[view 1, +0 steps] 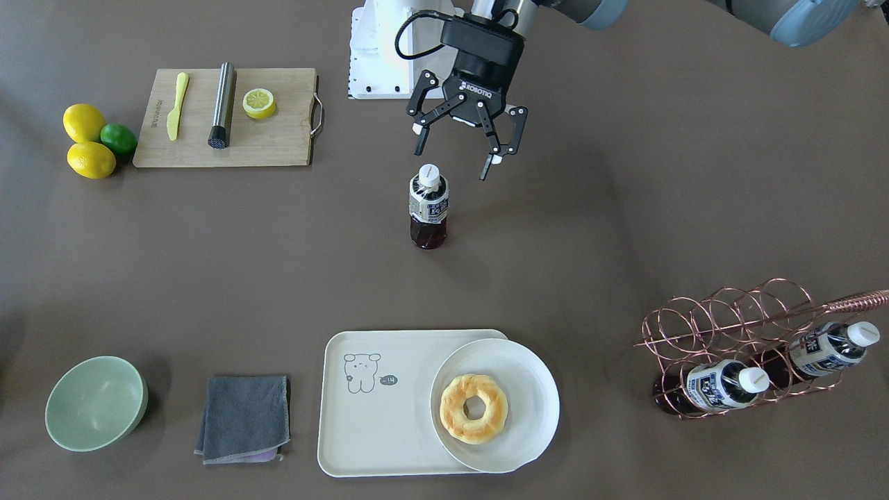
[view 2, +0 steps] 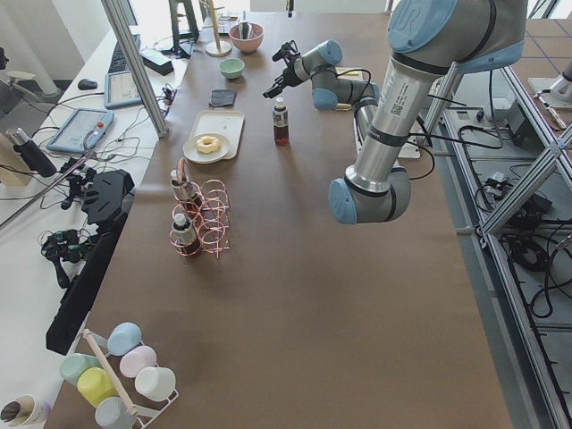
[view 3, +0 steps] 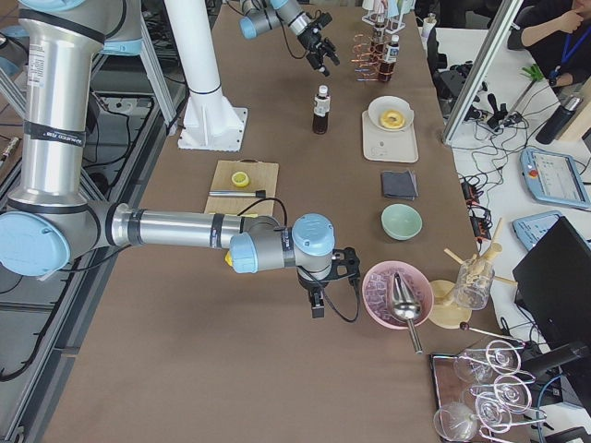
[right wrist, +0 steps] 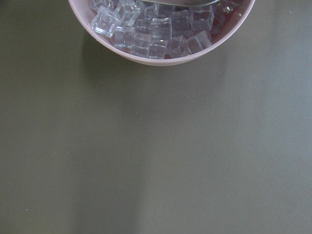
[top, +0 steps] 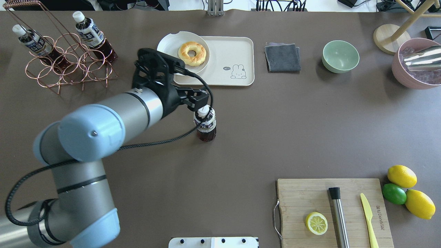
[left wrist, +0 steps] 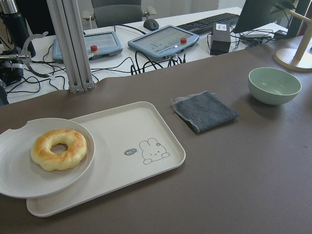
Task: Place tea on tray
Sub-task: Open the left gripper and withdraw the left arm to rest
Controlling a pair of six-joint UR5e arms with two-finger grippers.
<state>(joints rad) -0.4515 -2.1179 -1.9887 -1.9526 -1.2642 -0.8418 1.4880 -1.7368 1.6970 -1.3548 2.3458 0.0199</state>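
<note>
One tea bottle (view 1: 428, 208) stands upright on the bare table in the middle; it also shows in the overhead view (top: 205, 125). My left gripper (view 1: 453, 161) hangs open and empty just above its white cap, slightly toward the robot's side, and does not touch it. The cream tray (view 1: 375, 417) lies beyond it at the far edge, with a white plate (view 1: 531, 389) and doughnut (view 1: 474, 407) on one end. The left wrist view shows the tray (left wrist: 131, 131) but no fingers. My right gripper (view 3: 316, 300) shows mainly in the exterior right view, by the pink ice bowl; I cannot tell if it is open.
Two more tea bottles (view 1: 722, 385) lie in a copper wire rack (view 1: 736, 326). A grey cloth (view 1: 244, 417) and green bowl (view 1: 96, 401) sit beside the tray. A cutting board (view 1: 278, 139) holds a lemon half, knife and steel rod. Lemons and a lime (view 1: 118, 137) lie nearby. The pink ice bowl (top: 413, 65) stands at the far right.
</note>
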